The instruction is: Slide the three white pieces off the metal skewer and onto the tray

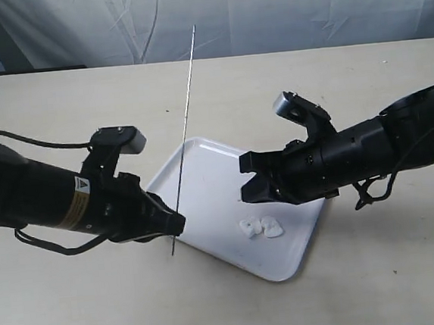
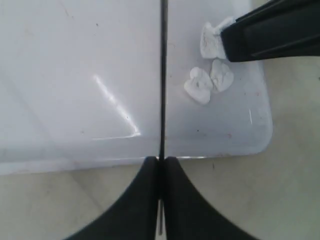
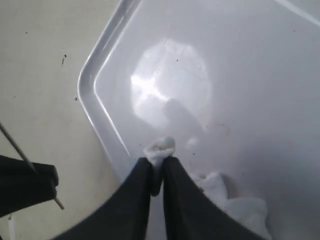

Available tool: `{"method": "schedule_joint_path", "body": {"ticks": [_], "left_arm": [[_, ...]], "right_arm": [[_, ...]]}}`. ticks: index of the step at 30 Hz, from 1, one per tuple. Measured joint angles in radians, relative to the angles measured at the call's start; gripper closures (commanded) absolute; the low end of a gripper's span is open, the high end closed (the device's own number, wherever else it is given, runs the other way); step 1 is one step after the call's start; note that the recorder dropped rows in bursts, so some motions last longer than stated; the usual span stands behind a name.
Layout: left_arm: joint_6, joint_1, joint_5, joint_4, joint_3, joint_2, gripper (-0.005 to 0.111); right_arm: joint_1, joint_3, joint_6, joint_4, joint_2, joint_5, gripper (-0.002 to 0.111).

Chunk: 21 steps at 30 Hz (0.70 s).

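Note:
My left gripper [image 1: 178, 223] [image 2: 161, 161] is shut on the lower end of the metal skewer [image 1: 187, 127] [image 2: 163, 75]. The skewer slants up over the tray's left edge, and its visible length is bare. The white tray [image 1: 210, 171] [image 2: 75, 75] [image 3: 240, 75] lies between both arms. Two white pieces [image 1: 271, 228] [image 2: 197, 86] [image 3: 247, 210] rest side by side on the tray's near part. My right gripper [image 1: 244, 196] [image 3: 157, 162] hovers low over the tray, shut on the third white piece [image 3: 160, 146] [image 2: 212, 42], which pokes out past its fingertips.
The tray sits on a beige tabletop [image 1: 379, 277]. A crumpled grey cloth backdrop [image 1: 302, 7] hangs behind the table's far edge. A black cable [image 1: 40, 144] trails from the left arm.

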Motion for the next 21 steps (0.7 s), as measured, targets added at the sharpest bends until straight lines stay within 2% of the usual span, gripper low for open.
{"method": "schedule_joint_path", "body": {"ticks": [7,13,21], "left_arm": [[-0.007,0.000,-0.047,0.000,0.000,0.078,0.107],[-0.011,0.000,-0.063,0.000,0.000,0.123,0.107],[-0.015,-0.002,-0.069,0.000,0.000,0.129,0.107]], "right_arm": [[0.000,0.000,-0.034,0.046,0.014,0.010,0.067],[0.000,0.000,-0.058,0.052,0.003,0.058,0.066],[0.000,0.000,-0.065,0.053,-0.125,0.097,0.066]]}}
